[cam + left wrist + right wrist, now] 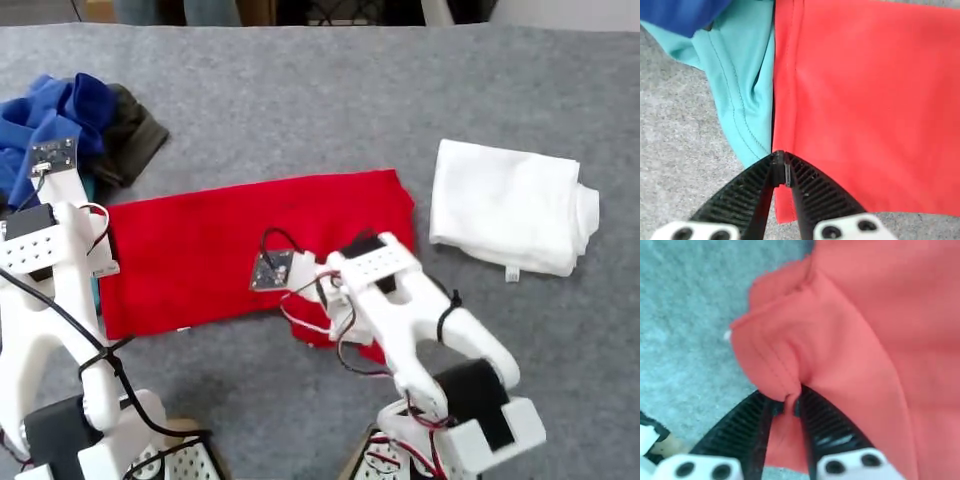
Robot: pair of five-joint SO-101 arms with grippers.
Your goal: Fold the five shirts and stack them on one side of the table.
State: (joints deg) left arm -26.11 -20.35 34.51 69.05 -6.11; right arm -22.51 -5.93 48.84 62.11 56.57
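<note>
- Hovers over the red shirt's edge with the left end effector (780, 172) shut and empty, just beside a teal shirt (735, 65).
- Grips a bunched fold of it with the right end effector (791, 405).
- Lies flat mid-counter (300, 90), between the heaped blue shirt (50, 115) and dark shirt (135, 140) and the folded white shirt (510, 205).

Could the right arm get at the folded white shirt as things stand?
Probably not yet: the right hand is shut on the red shirt's near edge. The white shirt lies beside that arm with bare table between, so once it lets go the way looks free.
</note>
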